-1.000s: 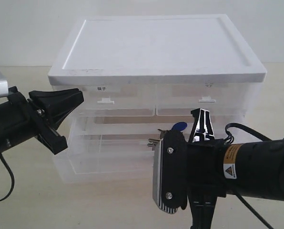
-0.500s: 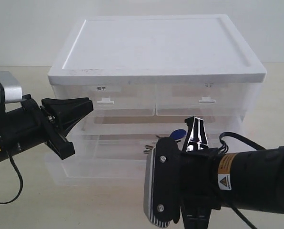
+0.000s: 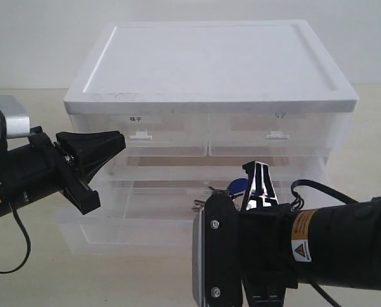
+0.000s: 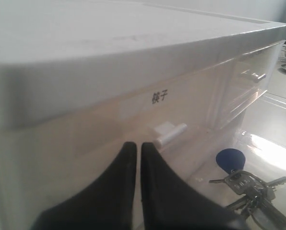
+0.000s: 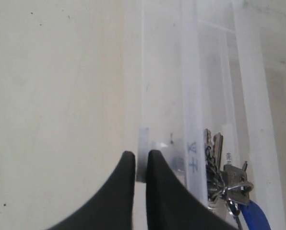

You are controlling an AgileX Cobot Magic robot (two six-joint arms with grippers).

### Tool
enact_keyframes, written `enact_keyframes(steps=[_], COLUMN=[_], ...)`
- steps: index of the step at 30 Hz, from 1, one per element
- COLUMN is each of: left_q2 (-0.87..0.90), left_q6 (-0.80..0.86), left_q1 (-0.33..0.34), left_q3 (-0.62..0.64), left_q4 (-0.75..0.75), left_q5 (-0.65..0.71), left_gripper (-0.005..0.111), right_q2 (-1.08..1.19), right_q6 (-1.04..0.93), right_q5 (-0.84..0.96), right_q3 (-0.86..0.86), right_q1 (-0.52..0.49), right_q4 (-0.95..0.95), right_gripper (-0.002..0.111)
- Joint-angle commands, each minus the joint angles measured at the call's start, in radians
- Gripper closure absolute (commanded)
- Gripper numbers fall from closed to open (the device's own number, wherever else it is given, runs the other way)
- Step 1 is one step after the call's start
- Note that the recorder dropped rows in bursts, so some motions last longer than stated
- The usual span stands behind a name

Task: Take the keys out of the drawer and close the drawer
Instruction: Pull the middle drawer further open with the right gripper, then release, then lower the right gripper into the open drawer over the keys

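Observation:
The drawer [image 3: 123, 229], the bottom tier of the white cabinet [image 3: 209, 64], stands pulled out toward the front. My right gripper [image 3: 259, 167] is shut on its small white handle tab [image 5: 141, 163], which sits between the black fingers [image 5: 126, 165]. The keys [image 3: 211, 193] lie inside the drawer with the blue fob [image 3: 237, 186] beside them. Both wrist views show the keys [image 5: 227, 179] [image 4: 248, 184] through or over the clear plastic. I cannot make out a grey tag. My left gripper [image 3: 119, 139] is shut on nothing and hangs by the cabinet's left front corner, tips [image 4: 134, 144] near the top-left drawer's handle [image 4: 169, 132].
Two half-width labelled drawers [image 3: 168, 135] sit above the open one, and a like full-width drawer [image 3: 107, 208] lies directly above it. The cabinet stands on a pale table [image 3: 37, 268]. My right arm's body [image 3: 293, 249] fills the front right.
The drawer has slid farther out toward the front, drawn by the right gripper. The left arm moved in toward the cabinet a second ago and has since held still.

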Motion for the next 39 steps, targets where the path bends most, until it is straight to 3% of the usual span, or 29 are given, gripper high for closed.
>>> enact_keyframes(steps=[1, 7, 12, 16, 20, 28, 34, 39], left_q2=[0.006, 0.006, 0.006, 0.006, 0.006, 0.006, 0.006, 0.006], left_q6=[-0.011, -0.011, -0.011, -0.011, -0.011, -0.011, -0.011, -0.011], left_q1=[0.002, 0.002, 0.002, 0.002, 0.002, 0.002, 0.002, 0.002], left_q3=[-0.011, -0.011, -0.011, -0.011, -0.011, -0.011, -0.012, -0.012], left_q4=[-0.043, -0.043, -0.038, -0.031, -0.029, -0.029, -0.026, -0.015], left_q5=[-0.006, -0.006, -0.006, -0.006, -0.006, -0.006, -0.006, -0.006], left_gripper=[0.102, 0.102, 0.102, 0.102, 0.102, 0.102, 0.102, 0.102], right_q2=[0.011, -0.094, -0.176, -0.177, -0.196, -0.275, -0.288, -0.286], right_q6=[0.012, 0.098, 0.124, 0.138, 0.197, 0.207, 0.230, 0.439], right_q5=[0.201, 0.130, 0.081, 0.069, 0.047, 0.168, 0.186, 0.268], right_q3=[0.021, 0.019, 0.019, 0.019, 0.011, -0.062, -0.109, -0.217], right_q1=[0.018, 0.018, 0.019, 0.019, 0.019, 0.019, 0.017, -0.012], right_q4=[-0.019, -0.019, -0.004, -0.004, 0.053, 0.180, 0.176, 0.052], right_gripper=[0.108, 0.106, 0.073, 0.060, 0.060, 0.060, 0.060, 0.060])
